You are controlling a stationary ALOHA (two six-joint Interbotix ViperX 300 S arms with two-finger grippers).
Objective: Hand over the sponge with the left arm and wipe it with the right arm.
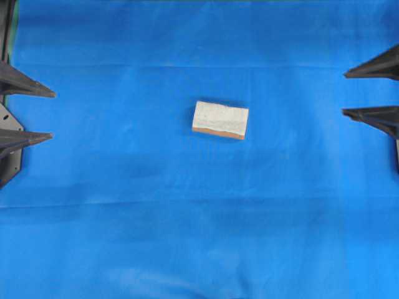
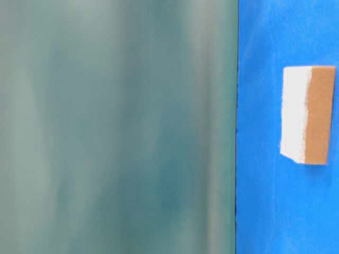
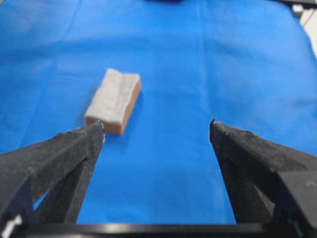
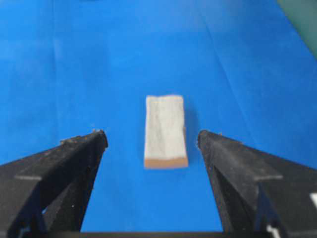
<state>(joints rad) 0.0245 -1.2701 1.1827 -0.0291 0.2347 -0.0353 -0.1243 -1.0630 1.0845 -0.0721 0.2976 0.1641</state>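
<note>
The sponge [image 1: 220, 119], grey-white on top with an orange-brown layer beneath, lies flat in the middle of the blue cloth [image 1: 199, 218]. It also shows in the table-level view as the sponge [image 2: 308, 115]. My left gripper [image 1: 53, 114] is open at the left edge, far from it. In the left wrist view the sponge [image 3: 113, 100] lies ahead, just past the left fingertip of the left gripper [image 3: 157, 126]. My right gripper [image 1: 343, 93] is open at the right edge. In the right wrist view the sponge [image 4: 165, 130] lies ahead, centred between the fingers of the right gripper [image 4: 152, 135].
The blue cloth covers the whole table in the overhead view. A blurred grey-green surface [image 2: 116, 127] fills the left two thirds of the table-level view. A grey-green strip [image 4: 302, 15] shows at the cloth's far left corner.
</note>
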